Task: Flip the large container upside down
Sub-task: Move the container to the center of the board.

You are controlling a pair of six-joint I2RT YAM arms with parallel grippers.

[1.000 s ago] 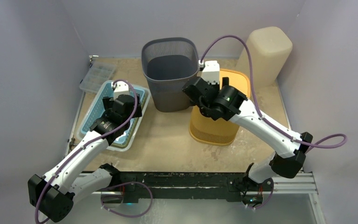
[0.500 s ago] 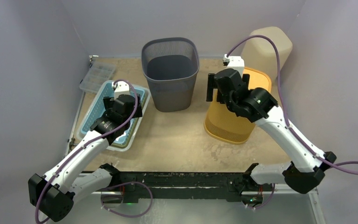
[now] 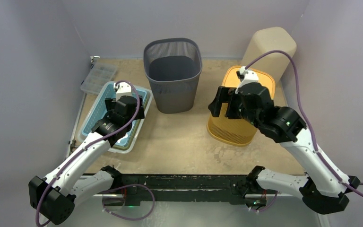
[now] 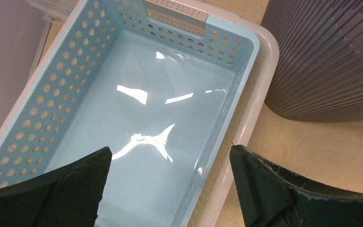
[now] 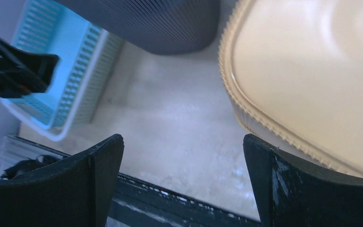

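The yellow ribbed container (image 3: 238,120) stands on the table at the right with its closed flat base facing up; it also shows in the right wrist view (image 5: 312,71). My right gripper (image 3: 221,105) is open and empty, held above the table just left of the container's top edge, apart from it; in its wrist view (image 5: 183,151) bare table lies between the fingers. My left gripper (image 3: 125,103) is open and empty above the blue perforated basket (image 3: 97,106), which also shows in the left wrist view (image 4: 66,80); the gripper (image 4: 170,156) hangs over the basket's right wall.
A dark grey ribbed bin (image 3: 172,75) stands upright and open at the back middle. A tall beige container (image 3: 269,49) stands at the back right. A clear lidded box (image 3: 97,78) lies at the back left. The blue basket sits in a white tray (image 4: 262,90).
The yellow container has shifted right with my right gripper. That gripper has since come off it and drawn back toward the near side. The left arm has not moved.
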